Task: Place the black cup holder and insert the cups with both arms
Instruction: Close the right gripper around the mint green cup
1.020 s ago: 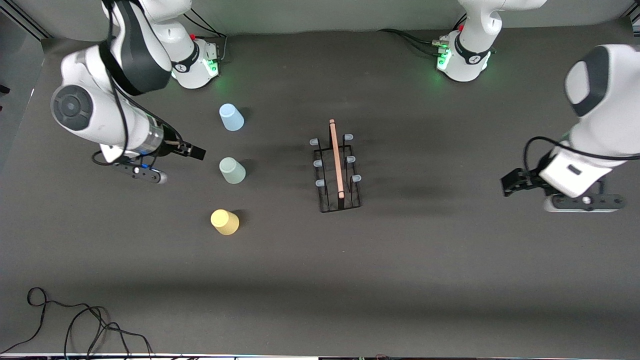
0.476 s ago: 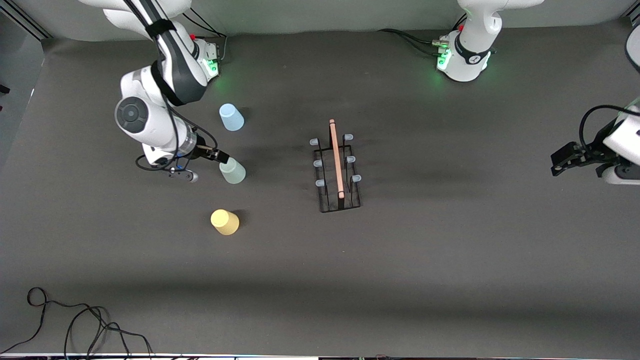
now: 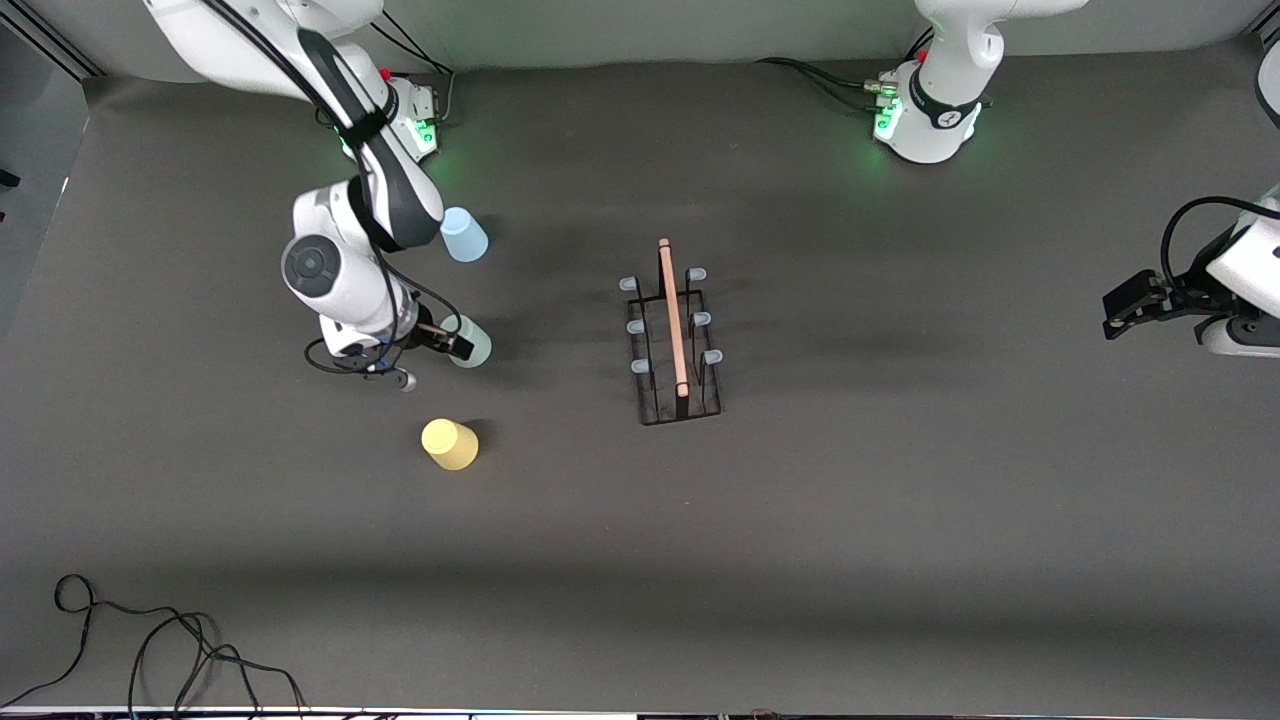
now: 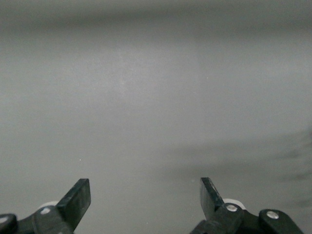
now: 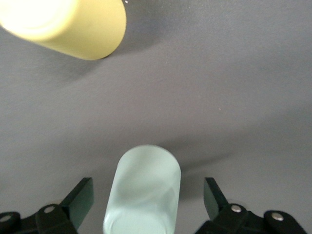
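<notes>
A dark grey counter (image 3: 800, 560) is carrying a black wire cup holder (image 3: 675, 345) near its middle, standing upright with its light wooden rod handle on top and six pale-blue-tipped pegs showing, no cup on any of them. Three plastic cups are sitting in a row toward the right arm's end of the counter, well apart from the holder: a light blue cup (image 3: 463, 234) farthest from the front camera, a pale green cup (image 3: 471, 343) in the middle, and a yellow cup (image 3: 450, 444) nearest to the camera.

The right gripper (image 3: 452, 344) is coming down over the pale green cup (image 5: 144, 192), its jaws spread wide with the cup lying below, between them and a gap showing on each side, so nothing is being pinched.

The left arm is waiting at its own end of the counter, well apart from the holder. The left gripper (image 3: 1125, 302) is hanging over bare counter there, its jaws spread wide and holding nothing.
</notes>
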Action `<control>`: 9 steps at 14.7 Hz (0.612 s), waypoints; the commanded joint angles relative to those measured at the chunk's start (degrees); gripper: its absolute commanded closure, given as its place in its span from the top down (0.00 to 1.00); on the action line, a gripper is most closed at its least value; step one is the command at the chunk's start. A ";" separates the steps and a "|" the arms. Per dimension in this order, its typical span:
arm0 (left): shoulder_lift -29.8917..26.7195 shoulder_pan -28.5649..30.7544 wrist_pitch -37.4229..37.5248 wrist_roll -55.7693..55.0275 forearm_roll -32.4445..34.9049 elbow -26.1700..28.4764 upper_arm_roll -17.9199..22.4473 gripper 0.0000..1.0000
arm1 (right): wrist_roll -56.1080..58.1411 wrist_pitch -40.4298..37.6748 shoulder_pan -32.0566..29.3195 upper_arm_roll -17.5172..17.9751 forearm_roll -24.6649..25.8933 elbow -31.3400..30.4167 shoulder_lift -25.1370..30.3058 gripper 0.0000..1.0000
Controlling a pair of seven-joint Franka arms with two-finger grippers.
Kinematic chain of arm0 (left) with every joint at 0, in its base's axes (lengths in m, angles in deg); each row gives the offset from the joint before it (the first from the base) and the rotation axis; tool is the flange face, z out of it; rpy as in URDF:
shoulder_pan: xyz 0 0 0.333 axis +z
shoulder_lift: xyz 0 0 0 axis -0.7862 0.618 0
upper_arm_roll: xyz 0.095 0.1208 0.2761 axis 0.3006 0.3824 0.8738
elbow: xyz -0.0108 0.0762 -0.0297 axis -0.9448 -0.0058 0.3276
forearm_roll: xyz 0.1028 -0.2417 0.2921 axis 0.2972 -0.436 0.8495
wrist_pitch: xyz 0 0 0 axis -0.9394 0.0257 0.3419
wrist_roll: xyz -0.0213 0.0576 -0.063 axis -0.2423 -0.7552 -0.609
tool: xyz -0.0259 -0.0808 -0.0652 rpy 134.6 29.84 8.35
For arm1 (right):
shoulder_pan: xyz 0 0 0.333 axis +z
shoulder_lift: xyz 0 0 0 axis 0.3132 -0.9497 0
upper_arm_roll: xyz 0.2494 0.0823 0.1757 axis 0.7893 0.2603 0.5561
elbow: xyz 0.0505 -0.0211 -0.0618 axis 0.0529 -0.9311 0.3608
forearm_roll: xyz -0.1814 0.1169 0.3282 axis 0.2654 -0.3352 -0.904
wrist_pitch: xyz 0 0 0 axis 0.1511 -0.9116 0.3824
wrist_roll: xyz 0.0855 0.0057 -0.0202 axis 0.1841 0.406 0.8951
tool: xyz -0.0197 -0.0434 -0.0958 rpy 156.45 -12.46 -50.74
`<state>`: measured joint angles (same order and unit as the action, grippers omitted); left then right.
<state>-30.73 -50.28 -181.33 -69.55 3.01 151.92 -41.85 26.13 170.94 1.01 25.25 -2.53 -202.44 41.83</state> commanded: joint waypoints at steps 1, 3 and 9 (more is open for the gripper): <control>-1.54 0.56 1.38 1.06 0.58 0.38 -0.57 1.00 | -0.88 2.15 0.78 -0.40 -1.19 0.42 -2.22 1.00; -1.63 0.47 1.38 0.36 0.58 0.04 -0.66 1.00 | -0.88 1.45 0.78 -0.31 -1.19 0.33 -1.88 1.00; -1.71 -0.32 6.56 -4.57 0.14 -4.27 -1.10 1.00 | 0.00 -3.21 1.65 -0.04 -4.79 0.59 -0.47 1.00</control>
<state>-31.91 -50.31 -176.93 -72.20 2.96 149.38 -42.63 26.13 169.50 1.09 25.43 -5.23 -201.81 39.71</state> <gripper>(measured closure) 0.000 0.000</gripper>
